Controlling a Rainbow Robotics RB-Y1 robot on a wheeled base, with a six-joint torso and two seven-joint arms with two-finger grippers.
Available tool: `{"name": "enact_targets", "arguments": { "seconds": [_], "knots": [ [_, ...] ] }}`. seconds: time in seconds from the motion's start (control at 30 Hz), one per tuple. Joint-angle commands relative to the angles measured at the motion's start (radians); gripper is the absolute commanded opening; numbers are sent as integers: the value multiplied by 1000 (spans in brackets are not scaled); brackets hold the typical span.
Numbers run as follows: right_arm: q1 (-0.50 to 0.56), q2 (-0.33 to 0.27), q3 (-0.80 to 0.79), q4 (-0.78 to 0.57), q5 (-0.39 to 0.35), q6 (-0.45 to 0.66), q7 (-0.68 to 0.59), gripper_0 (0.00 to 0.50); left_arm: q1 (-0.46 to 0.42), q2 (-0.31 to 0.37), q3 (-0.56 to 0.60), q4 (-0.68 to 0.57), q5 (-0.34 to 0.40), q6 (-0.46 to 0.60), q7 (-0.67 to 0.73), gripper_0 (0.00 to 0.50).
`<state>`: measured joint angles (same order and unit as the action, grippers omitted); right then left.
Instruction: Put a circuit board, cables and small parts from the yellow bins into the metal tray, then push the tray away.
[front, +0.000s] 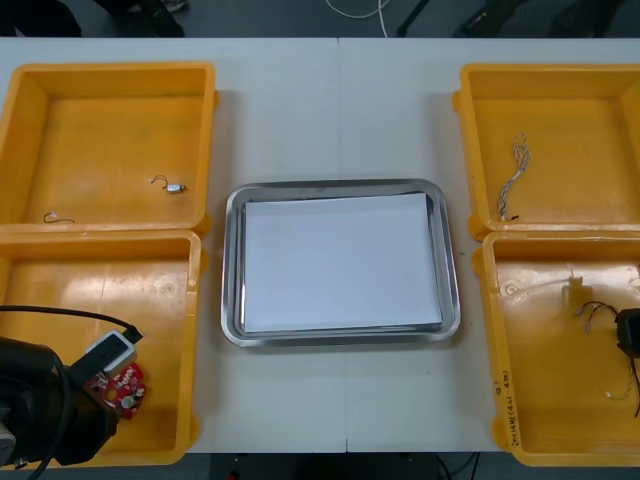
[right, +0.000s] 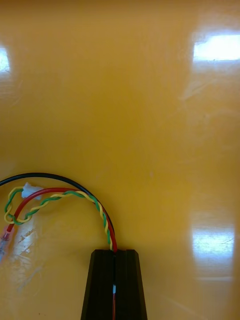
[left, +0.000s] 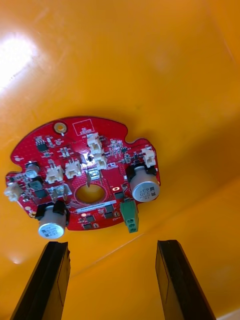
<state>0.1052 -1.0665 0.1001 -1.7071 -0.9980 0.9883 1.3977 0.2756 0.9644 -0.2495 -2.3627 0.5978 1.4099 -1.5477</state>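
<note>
A round red circuit board (left: 87, 175) lies on the floor of the near left yellow bin (front: 60, 280), just ahead of my left gripper (left: 112, 280), whose fingers stand open and apart. In the front view the board (front: 122, 388) sits beside the left wrist. My right gripper (right: 114, 260) is shut on a bundle of red, black and yellow-green cables (right: 60, 197) over the floor of the near right bin (front: 545, 400). From the front the right gripper (front: 628, 335) shows at the edge with the cables (front: 597, 312) beside it. The metal tray (front: 232, 300) lies in the middle, white inside.
The far left bin (front: 100, 90) holds two small metal parts (front: 172, 186). In the far right bin (front: 560, 100) lies a twisted pale grey cable (front: 514, 177). Bare table runs around the tray.
</note>
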Motion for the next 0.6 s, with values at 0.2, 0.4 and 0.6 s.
{"name": "enact_targets", "arguments": {
  "seconds": [0.2,0.4,0.6],
  "knots": [
    [-58,-21,-123,-112,19,208,64,0,-44,39,-60,43,-12,-39,-107,500],
    [-65,-21,-211,-164,12,306,64,0,-58,40,-80,63,-13,-54,-106,500],
    [-78,-21,-281,-212,1,406,55,0,-61,39,-80,80,-10,-62,-109,500]
  ]
}}
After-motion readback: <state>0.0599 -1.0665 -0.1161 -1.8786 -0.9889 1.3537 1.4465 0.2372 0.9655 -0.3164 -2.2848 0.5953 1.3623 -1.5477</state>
